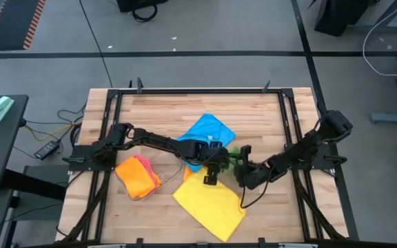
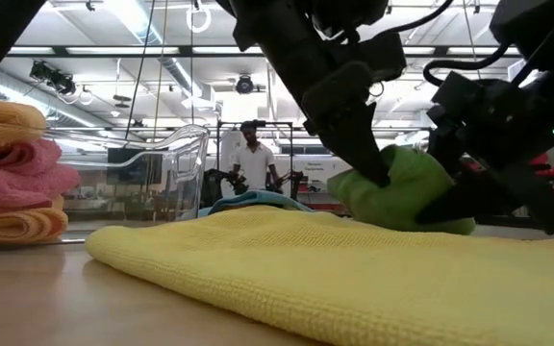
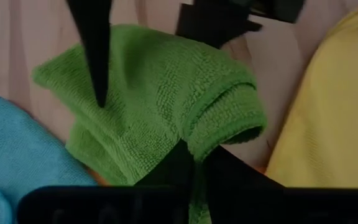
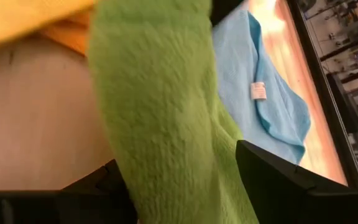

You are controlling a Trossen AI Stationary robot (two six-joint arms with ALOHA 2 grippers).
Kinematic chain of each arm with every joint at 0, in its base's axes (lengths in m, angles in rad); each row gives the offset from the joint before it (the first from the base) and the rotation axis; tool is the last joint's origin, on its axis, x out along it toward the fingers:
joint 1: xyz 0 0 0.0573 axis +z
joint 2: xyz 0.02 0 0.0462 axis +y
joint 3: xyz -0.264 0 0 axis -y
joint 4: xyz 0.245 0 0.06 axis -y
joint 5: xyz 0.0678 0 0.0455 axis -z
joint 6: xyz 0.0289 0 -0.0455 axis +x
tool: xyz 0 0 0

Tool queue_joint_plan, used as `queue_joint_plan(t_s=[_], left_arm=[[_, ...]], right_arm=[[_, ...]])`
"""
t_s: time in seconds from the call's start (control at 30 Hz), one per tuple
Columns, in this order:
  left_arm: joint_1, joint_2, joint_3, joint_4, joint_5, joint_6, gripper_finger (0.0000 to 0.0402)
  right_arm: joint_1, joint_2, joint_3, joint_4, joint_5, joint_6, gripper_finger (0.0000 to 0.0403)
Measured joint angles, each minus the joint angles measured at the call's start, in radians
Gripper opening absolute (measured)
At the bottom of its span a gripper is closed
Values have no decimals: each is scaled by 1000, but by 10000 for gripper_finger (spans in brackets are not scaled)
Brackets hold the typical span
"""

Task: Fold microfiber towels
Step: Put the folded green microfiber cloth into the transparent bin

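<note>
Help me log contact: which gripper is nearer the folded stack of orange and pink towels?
Left. The left gripper is nearer the stack, at the green towel; the right gripper lies beyond it.

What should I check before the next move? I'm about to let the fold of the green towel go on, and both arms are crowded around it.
1. Left claw pinching an edge of the green towel: ok, fingers shut on the cloth.
2. Right claw open around the green towel: ok, fingers stand apart with cloth between them.
3. The two claws clear of each other: cannot tell, they are very close in the high view.
4. Yellow towel flat on the table: ok.
5. Blue towel not caught up: ok, it lies clear of both claws.
6. Folded stack undisturbed: ok, off to one side.
</note>
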Motion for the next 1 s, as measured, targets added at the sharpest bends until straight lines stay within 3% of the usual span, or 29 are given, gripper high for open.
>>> queue_joint_plan(t_s=[0.13,0.3,0.43,0.53,0.8,1.0], left_arm=[[-9,0,0,-7,0,4,44],[-16,-6,-1,5,-62,-12,63],[-22,-30,-1,1,-109,-1,115],[-27,-49,0,5,-113,-8,165],[-22,-55,0,7,-113,-73,293],[-2,-82,0,15,-57,-86,335]], right_arm=[[-8,-6,0,2,-22,-24,226],[-12,-12,0,-5,-35,-8,143],[-25,-26,0,-19,-67,39,65],[-45,-64,0,-46,-109,74,29],[-107,-183,0,-139,-247,154,18],[-133,-239,0,-210,-331,236,18]])
